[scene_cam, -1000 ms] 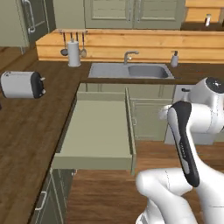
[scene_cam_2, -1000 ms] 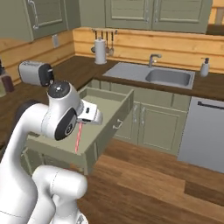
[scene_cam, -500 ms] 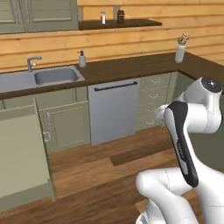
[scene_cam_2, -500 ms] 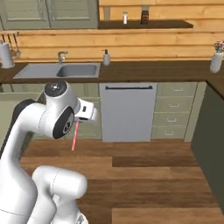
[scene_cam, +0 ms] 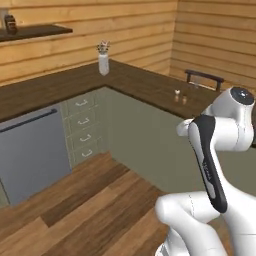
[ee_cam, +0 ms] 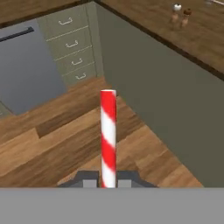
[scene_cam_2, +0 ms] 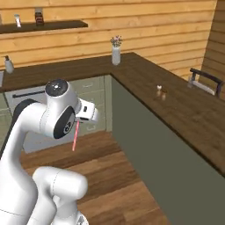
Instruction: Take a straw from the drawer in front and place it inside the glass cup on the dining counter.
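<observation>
While the gripper [ee_cam: 108, 183] stays clenched on the straw [ee_cam: 108, 138], the red-and-white stick hangs above the wood floor [ee_cam: 65, 144], well short of the dining counter [scene_cam_2: 184, 105]. Two small shakers [scene_cam_2: 161, 89] stand on that counter.

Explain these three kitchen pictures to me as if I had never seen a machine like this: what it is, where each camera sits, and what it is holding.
The white machine is a robot arm on a base that can drive. Two pictures come from cameras on that base, behind the arm to its left and right. The third looks along its hand. The two-finger gripper is shut on a thin red-and-white striped straw, which in the right base view hangs below the hand. Ahead runs a long dark brown wooden counter over a sage-green base. On it stand two tiny shakers and a white vase with flowers. A grey dishwasher sits below.
</observation>
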